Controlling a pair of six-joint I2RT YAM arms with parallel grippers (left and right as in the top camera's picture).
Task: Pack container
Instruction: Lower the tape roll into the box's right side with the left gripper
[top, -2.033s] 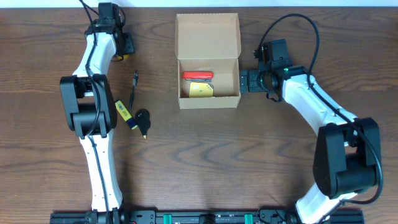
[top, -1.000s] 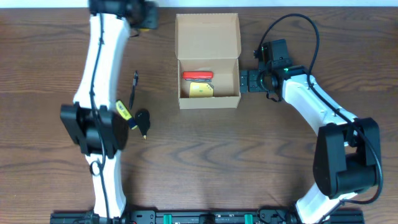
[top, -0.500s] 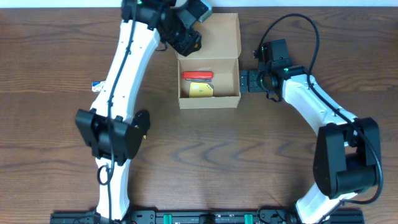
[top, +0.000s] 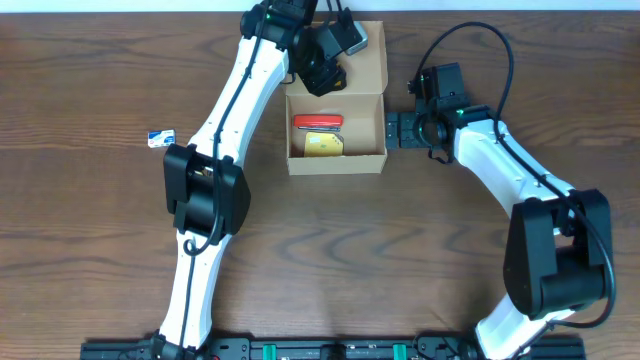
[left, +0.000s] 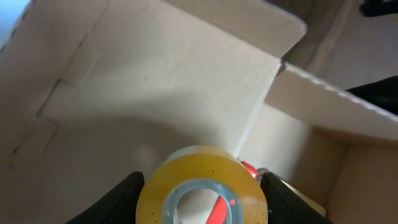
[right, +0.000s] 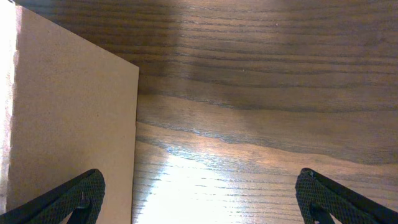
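Wood-grain table lies bare across the near strip in front of the arm bases, the widest free room in the overhead view. The left arm rises from the near edge and slants diagonally up toward the far middle. A small blue-and-white item sits alone on the left side, well apart from everything else.

At mid-depth stands the container, a tan cardboard box with its top open and its near wall square to the table edge. Inside lie a red item toward the far wall and a yellow item just nearer, close together, with bare cardboard floor on either side.

The right gripper sits just beside the box's right wall. Its jaws are spread fully wide and hold nothing. In the right wrist view the wall's vertical edge stands near one finger, with open wood across the rest of the gap.

Farther back, the lid flap lies folded away toward the far table edge. Above the hinge line at its left side hangs the left gripper, jaws half closed on a yellow tape roll. The left wrist view shows a finger on each side of the roll, the flap's inner face behind it, and the red item partly visible below it.
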